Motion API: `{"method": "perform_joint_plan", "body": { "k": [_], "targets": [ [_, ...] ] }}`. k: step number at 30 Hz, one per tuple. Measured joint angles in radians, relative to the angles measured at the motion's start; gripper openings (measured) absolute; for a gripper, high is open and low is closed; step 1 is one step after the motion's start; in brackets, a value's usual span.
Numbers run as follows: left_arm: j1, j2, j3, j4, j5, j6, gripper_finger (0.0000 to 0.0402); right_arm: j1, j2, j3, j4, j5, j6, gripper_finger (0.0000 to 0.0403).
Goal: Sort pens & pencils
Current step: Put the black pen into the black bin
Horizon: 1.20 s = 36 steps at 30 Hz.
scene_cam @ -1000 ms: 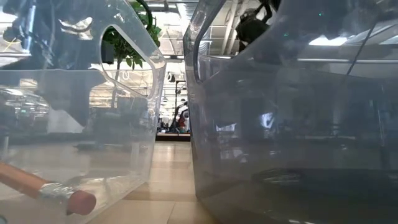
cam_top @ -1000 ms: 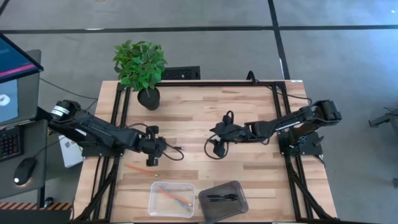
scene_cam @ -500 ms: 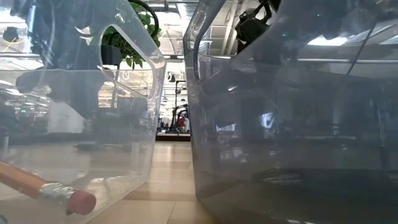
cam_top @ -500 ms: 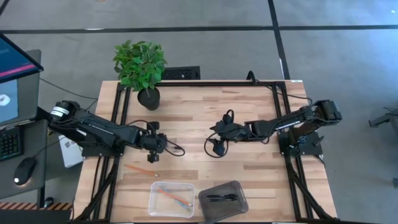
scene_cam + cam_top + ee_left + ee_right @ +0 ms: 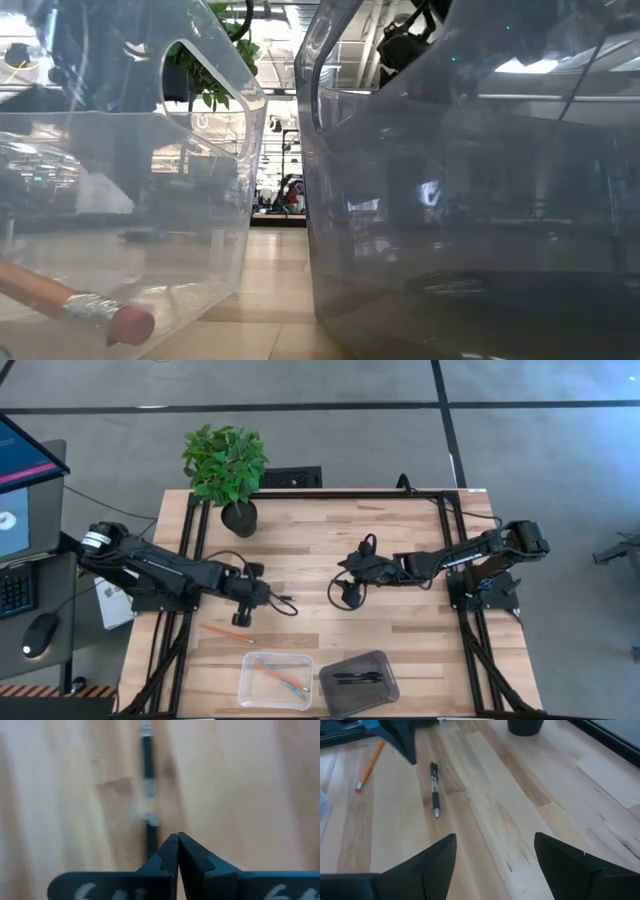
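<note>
- No brand name or label can be read; pale markings on the left tool's dark housing in the left wrist view are cut off and illegible.
- The left tool (image 5: 252, 591) reaches from the tabletop's (image 5: 400, 530) left edge toward the middle, in front of the potted green plant in its black pot (image 5: 231, 475). Its fingers (image 5: 172, 852) are clenched tip to tip, gripping nothing.
- The left wrist view shows a thin black pen (image 5: 148, 795) lying flat on the light wooden tabletop just beyond those closed tips.
- The right tool (image 5: 345, 591) stretches in from the right side toward the middle, well to the right of the plant, fingers (image 5: 432, 857) spread wide and released, empty.
- The right wrist view shows the same black pen (image 5: 434, 796) lying on the wood and an orange pencil with a pink eraser (image 5: 370, 764) beyond it.
- In the high view that orange pencil (image 5: 228, 632) lies loose on the wood, in front of the plant, near the clear plastic bin (image 5: 245, 678).
- The clear bin holds an orange pencil (image 5: 275, 672) and a light blue-grey pencil (image 5: 285, 679); the smoky grey bin (image 5: 385, 678) beside it holds two black pens (image 5: 357, 678).
- The low view alone shows a pencil's eraser end (image 5: 130, 325) close up, seen through the clear bin's wall (image 5: 215, 150).
</note>
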Motion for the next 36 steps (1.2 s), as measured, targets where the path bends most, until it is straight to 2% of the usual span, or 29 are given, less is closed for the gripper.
{"method": "perform_joint_plan", "body": {
  "k": [4, 8, 12, 17, 21, 27, 32, 36],
  "targets": [
    [0.014, 0.000, 0.000, 0.004, 0.078, -0.027, 0.0013, -0.007, 0.000, 0.000, 0.000, 0.000, 0.000, 0.0292],
    [0.018, 0.000, 0.000, 0.011, 0.086, -0.042, 0.0052, -0.014, 0.000, 0.000, -0.001, 0.000, -0.001, 0.0292],
    [0.018, 0.000, 0.000, 0.001, 0.063, 0.005, 0.0090, -0.013, 0.000, 0.000, -0.016, 0.000, -0.001, 0.0292],
    [0.018, 0.000, 0.000, -0.017, 0.052, -0.149, 0.0116, -0.013, 0.000, 0.000, -0.018, 0.000, -0.001, 0.0292],
    [0.018, 0.000, 0.000, -0.025, 0.041, -0.181, 0.0122, -0.013, 0.000, 0.000, -0.019, 0.000, -0.001, 0.0292],
    [0.023, 0.000, 0.000, -0.032, -0.125, -0.132, 0.0122, -0.013, 0.000, 0.000, -0.018, 0.000, -0.001, 0.0292],
    [0.061, 0.000, -0.001, -0.029, -0.042, -0.104, 0.0121, -0.013, 0.000, 0.000, -0.019, 0.000, -0.001, 0.0292],
    [0.078, 0.000, -0.002, -0.024, -0.025, -0.101, 0.0121, -0.013, 0.000, 0.000, -0.019, 0.000, -0.002, 0.0292]
  ]
}}
